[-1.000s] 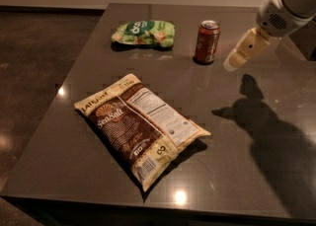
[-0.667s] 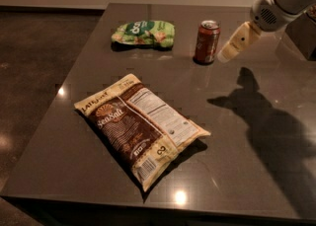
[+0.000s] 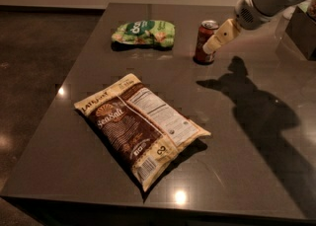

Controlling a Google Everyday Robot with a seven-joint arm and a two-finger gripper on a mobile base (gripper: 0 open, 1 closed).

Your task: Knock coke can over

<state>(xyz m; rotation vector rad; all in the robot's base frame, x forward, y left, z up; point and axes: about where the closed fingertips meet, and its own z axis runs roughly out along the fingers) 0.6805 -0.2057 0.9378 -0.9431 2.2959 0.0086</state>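
Your pale cream gripper (image 3: 216,40) has closed the gap. A second ago it hung well off to the right of the small dark red-brown metal soda can with the silver top (image 3: 200,42), with bare bench showing between them. Now its tip overlaps the can's right side at about mid-height. From this view you cannot tell whether it is already touching or just in front. You also cannot tell whether the gripper is spread or pressed together; it reads as one cream wedge.

The can itself has not moved. It stands upright at the far side of the dark grey bench (image 3: 247,170), just right of the crumpled green snack bag (image 3: 143,32) and well behind the large brown-and-cream sea salt chip bag (image 3: 140,126). The arm's shadow (image 3: 256,101) has slid left along the bench with it.

For the task, this looks like the end of the approach: the knock is not yet made. A sideways push to the left from here should tip the can. It would probably fall toward the green bag, so watch that it goes over rather than sliding upright.
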